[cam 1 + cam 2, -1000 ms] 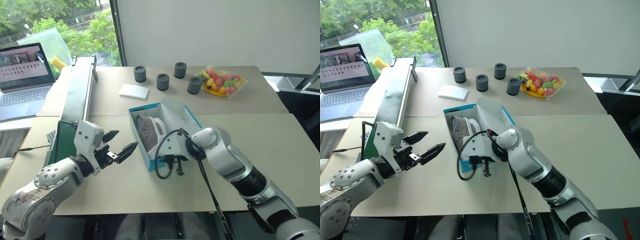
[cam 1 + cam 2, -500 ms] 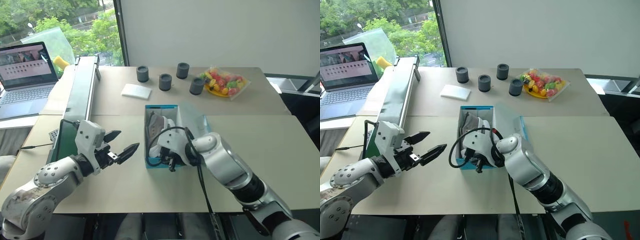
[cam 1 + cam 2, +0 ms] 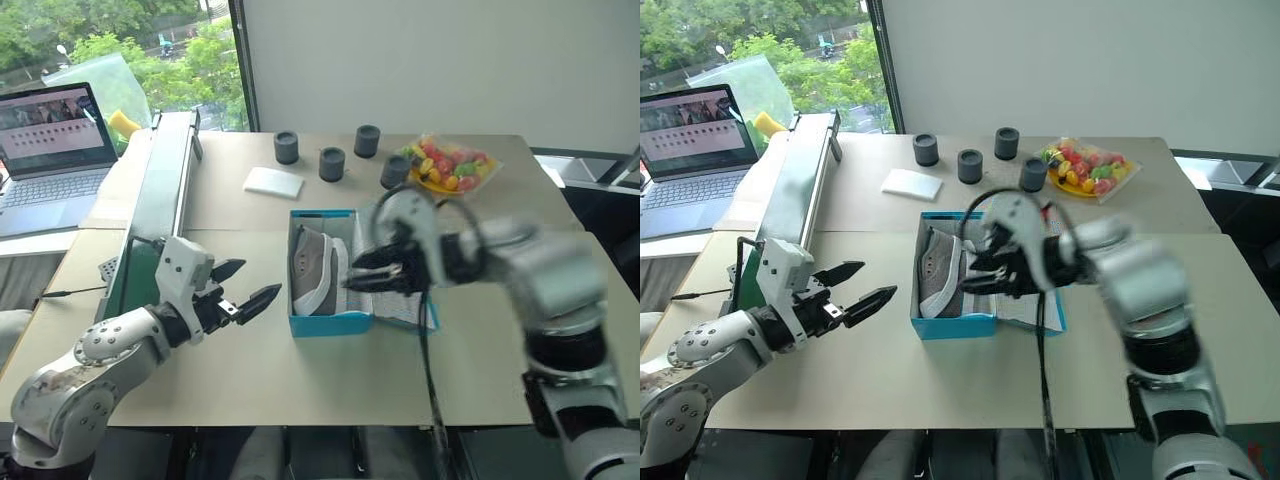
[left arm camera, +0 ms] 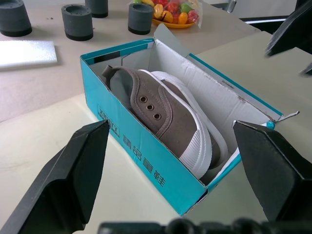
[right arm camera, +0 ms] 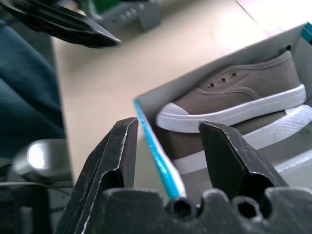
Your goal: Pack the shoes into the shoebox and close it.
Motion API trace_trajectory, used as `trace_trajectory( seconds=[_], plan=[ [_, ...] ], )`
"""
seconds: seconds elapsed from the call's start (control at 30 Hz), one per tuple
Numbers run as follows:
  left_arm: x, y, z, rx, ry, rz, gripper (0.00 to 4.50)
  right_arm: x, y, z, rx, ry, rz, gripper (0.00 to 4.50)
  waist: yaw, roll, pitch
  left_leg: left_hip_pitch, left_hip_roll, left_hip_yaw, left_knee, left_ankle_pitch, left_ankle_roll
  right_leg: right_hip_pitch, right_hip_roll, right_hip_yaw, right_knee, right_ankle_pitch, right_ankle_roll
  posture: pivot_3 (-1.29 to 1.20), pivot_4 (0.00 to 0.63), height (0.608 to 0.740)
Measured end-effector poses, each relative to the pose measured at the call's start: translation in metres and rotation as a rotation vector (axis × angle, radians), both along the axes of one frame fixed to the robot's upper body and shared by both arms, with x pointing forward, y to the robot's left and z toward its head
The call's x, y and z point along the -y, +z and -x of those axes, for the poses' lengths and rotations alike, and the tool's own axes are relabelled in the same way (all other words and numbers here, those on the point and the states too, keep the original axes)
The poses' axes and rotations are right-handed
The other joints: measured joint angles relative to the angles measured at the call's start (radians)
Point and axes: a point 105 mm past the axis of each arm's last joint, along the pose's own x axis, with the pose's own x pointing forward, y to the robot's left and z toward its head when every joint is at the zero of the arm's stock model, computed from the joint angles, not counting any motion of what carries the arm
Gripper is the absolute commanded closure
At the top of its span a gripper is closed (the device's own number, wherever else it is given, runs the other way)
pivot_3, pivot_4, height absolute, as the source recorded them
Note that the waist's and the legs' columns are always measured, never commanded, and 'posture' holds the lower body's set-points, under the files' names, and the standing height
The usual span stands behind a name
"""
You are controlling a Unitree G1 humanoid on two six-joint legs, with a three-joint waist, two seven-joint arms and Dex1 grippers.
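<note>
Shoes (image 3: 318,268) lie on their sides inside shoebox (image 3: 330,324) on table (image 3: 250,370), lid flap folded out to its right. Left gripper (image 3: 248,288) hovers left of box, jaws spread, empty. Right gripper (image 3: 368,272) above box's right edge, fingers parted, holding nothing

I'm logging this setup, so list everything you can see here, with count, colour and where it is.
shoebox: 1, turquoise, table centre, lid open
shoes: 2, grey with white soles, on edge inside the shoebox
cylinders: 4, dark grey, far side of table
flat pad: 1, white, near the cylinders
fruit bag: 1, multicoloured, far right
laptop: 1, silver, open, far left
left gripper: 1, black, open, left of the shoebox
right gripper: 1, black, open, above the shoebox
</note>
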Motion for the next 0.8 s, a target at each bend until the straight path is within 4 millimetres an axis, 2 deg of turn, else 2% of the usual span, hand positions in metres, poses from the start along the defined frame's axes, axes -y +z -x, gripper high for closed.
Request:
trace_trajectory(
  seconds=[0.03, 0.1, 0.17, 0.23, 0.3, 0.4, 0.53, 0.67, 0.8],
  plan=[
    [0.0, 0.0, -0.001, -0.001, -0.002, 0.001, 0.2, 0.004, -0.005, 0.005, -0.039, 0.01, -0.004, 2.98, -0.001, 0.0, 0.0, 0.0, 0.0, 0.0, 0.0, 0.0, 0.0, 0.0, 0.0, 0.0, 0.0, 0.0, 0.0, 0.0, 0.15, 0.74],
    [0.002, 0.001, -0.002, 0.005, -0.014, 0.005, 0.2, 0.018, -0.032, 0.016, -0.142, -0.01, 0.047, 3.75, -0.001, -0.001, 0.0, -0.001, 0.0, 0.0, 0.0, 0.0, 0.0, 0.0, 0.0, 0.0, 0.0, 0.0, 0.0, 0.0, 0.15, 0.74],
    [0.001, 0.001, -0.004, 0.009, -0.012, 0.005, 0.2, 0.028, -0.074, 0.03, -0.276, -0.041, 0.13, 4.44, -0.001, -0.001, 0.0, -0.001, 0.0, 0.001, 0.0, 0.0, 0.0, -0.001, -0.001, 0.001, 0.0, 0.0, 0.0, 0.0, 0.15, 0.74],
    [0.001, 0.001, -0.005, 0.007, -0.01, 0.003, 0.2, 0.027, -0.102, 0.039, -0.333, -0.045, 0.185, 4.48, -0.009, 0.0, 0.0, -0.001, 0.0, 0.003, 0.0, 0.0, 0.0, -0.002, 0.0, 0.003, 0.002, 0.0, 0.0, 0.0, 0.15, 0.74],
    [0.001, 0.001, -0.005, 0.01, -0.014, 0.004, 0.2, 0.028, -0.114, 0.037, -0.313, -0.079, 0.236, 4.48, -0.015, -0.001, 0.0, 0.001, 0.001, 0.004, 0.001, 0.0, 0.0, -0.001, 0.0, 0.004, 0.002, 0.0, 0.0, 0.0, 0.15, 0.74],
    [0.002, 0.001, -0.004, 0.007, -0.02, 0.004, 0.2, 0.032, -0.142, 0.023, -0.268, -0.233, 0.303, 4.48, -0.009, -0.003, -0.002, 0.003, 0.001, 0.003, 0.001, 0.0, 0.0, 0.001, 0.001, 0.003, 0.002, 0.0, 0.0, 0.0, 0.15, 0.74],
    [0.001, 0.0, -0.004, 0.006, -0.022, 0.002, 0.2, 0.026, -0.167, 0.012, -0.249, -0.39, 0.294, 4.48, -0.005, -0.002, -0.001, 0.0, 0.0, 0.003, 0.001, 0.0, 0.0, -0.001, 0.0, 0.004, 0.002, -0.001, 0.001, 0.0, 0.15, 0.74],
    [0.001, 0.002, -0.004, 0.01, -0.027, -0.002, 0.2, 0.022, -0.172, -0.004, -0.196, -0.547, 0.263, 4.48, -0.007, -0.003, -0.002, 0.001, 0.0, 0.002, 0.001, 0.0, 0.0, 0.0, 0.001, 0.004, 0.002, 0.0, 0.0, 0.0, 0.15, 0.74],
    [0.001, 0.003, -0.005, 0.01, -0.038, -0.005, 0.2, 0.019, -0.176, -0.021, -0.162, -0.755, 0.183, 4.48, -0.011, -0.004, -0.003, 0.01, 0.001, 0.003, 0.001, 0.0, -0.001, 0.009, 0.001, 0.004, 0.001, -0.002, 0.003, 0.0, 0.15, 0.74]
  ],
)
